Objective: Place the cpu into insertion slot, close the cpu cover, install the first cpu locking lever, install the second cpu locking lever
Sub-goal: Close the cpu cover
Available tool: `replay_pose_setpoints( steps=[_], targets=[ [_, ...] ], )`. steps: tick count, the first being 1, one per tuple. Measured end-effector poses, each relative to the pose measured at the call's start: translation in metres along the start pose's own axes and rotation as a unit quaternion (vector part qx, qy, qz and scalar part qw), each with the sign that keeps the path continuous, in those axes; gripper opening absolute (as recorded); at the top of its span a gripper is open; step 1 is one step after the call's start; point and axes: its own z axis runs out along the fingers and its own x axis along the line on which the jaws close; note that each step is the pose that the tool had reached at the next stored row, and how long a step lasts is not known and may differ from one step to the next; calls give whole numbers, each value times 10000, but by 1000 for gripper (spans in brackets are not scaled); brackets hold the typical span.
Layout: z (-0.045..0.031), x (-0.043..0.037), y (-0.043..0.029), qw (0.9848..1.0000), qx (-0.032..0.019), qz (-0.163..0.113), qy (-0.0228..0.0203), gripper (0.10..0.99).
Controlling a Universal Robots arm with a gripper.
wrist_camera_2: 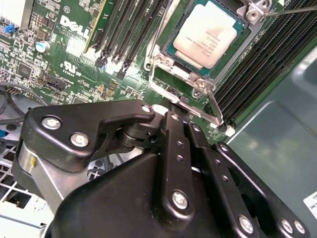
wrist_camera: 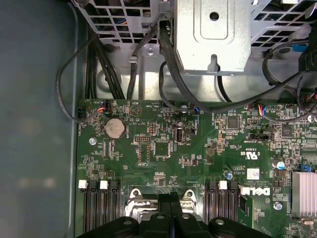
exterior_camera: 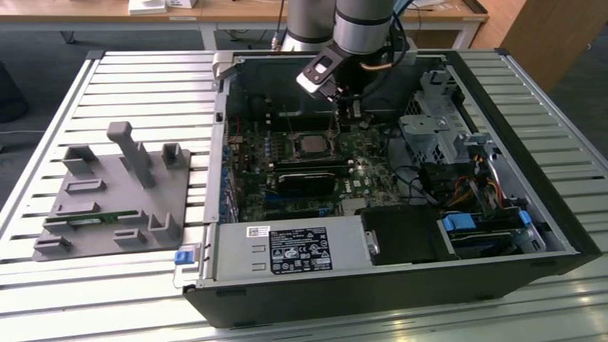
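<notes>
Jaws pressed together sit at the cpu cover [wrist_camera_2: 178, 73] edge, beside the seated cpu [wrist_camera_2: 210, 32].

The cpu [wrist_camera_2: 210, 33] top is dull silver-grey metal, the cpu cover [wrist_camera_2: 200, 89] brighter bare metal, the gripper [wrist_camera_2: 173, 111] matt black, the circuit board [wrist_camera_2: 29, 74] glossy green.

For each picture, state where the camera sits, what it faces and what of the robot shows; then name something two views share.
Exterior view: off the arm, looking down into the open computer case on the slatted table; arm and gripper reach in.
Second wrist view: on the arm, looking past the gripper at the cpu in the insertion slot.
First wrist view: on the arm, looking over the gripper across the green board to a metal bracket.
Shared: the cpu, in exterior and second wrist views.
</notes>
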Motion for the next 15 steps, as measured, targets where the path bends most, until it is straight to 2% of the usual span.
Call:
replay_pose_setpoints(
  steps=[15],
  targets=[
    [-1,0,-49,10000,0,0,0,106]
  ],
)
